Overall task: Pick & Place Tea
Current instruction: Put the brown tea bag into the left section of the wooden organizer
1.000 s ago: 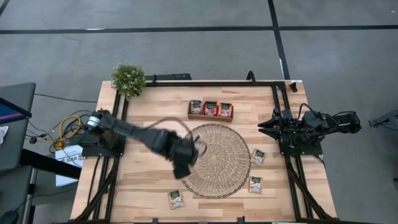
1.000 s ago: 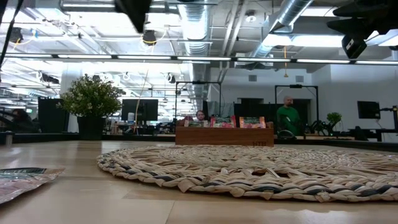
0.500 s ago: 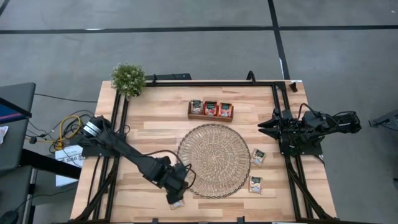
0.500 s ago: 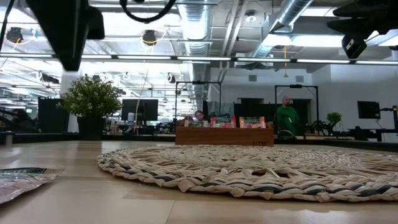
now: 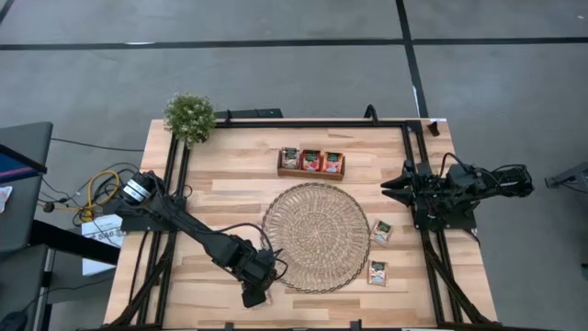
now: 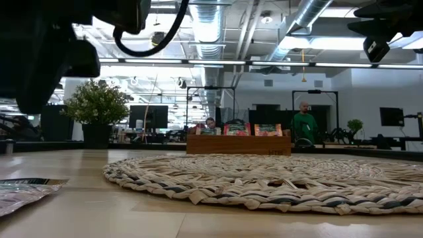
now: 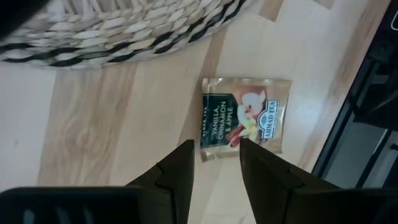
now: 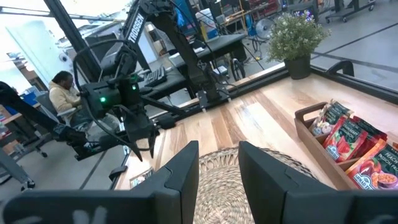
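While the right gripper [image 5: 388,186] waits at the right of the high view with fingers slightly apart, the left gripper [image 5: 256,295] hangs at the lower centre, fingers parted above a flat whitish tea sachet with dark green print [image 7: 244,117]. It lies on the pale wooden table [image 5: 230,193], just beside the round woven straw mat [image 5: 317,236]. Two more sachets [image 5: 380,231] lie right of the mat.
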`<action>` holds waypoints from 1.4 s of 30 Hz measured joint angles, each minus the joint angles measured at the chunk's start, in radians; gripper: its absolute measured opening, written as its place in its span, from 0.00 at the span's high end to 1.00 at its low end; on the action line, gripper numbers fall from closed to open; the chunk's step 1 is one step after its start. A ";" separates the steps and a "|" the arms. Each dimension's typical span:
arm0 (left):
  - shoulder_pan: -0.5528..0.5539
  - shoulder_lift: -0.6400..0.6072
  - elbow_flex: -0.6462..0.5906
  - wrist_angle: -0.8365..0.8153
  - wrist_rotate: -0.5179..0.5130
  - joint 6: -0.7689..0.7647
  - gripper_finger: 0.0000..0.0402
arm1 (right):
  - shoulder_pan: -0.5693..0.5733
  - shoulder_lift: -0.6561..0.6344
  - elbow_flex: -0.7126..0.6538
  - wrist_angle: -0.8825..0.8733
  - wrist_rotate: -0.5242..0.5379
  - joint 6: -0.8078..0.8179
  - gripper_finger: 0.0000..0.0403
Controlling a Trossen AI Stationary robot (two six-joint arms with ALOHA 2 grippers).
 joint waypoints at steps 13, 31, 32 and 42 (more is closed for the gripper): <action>-0.005 0.095 -0.021 0.092 0.022 0.026 0.70 | 0.000 0.000 0.000 -0.004 0.000 0.000 0.74; -0.009 0.143 -0.014 0.002 -0.057 -0.102 0.70 | 0.000 -0.001 0.000 -0.015 0.000 0.000 0.74; -0.009 0.143 -0.014 -0.004 -0.070 -0.103 0.70 | 0.000 -0.001 0.000 -0.015 0.000 0.000 0.74; 0.000 0.145 -0.018 -0.141 -0.224 -0.150 0.70 | 0.000 -0.001 0.000 -0.015 0.000 0.000 0.74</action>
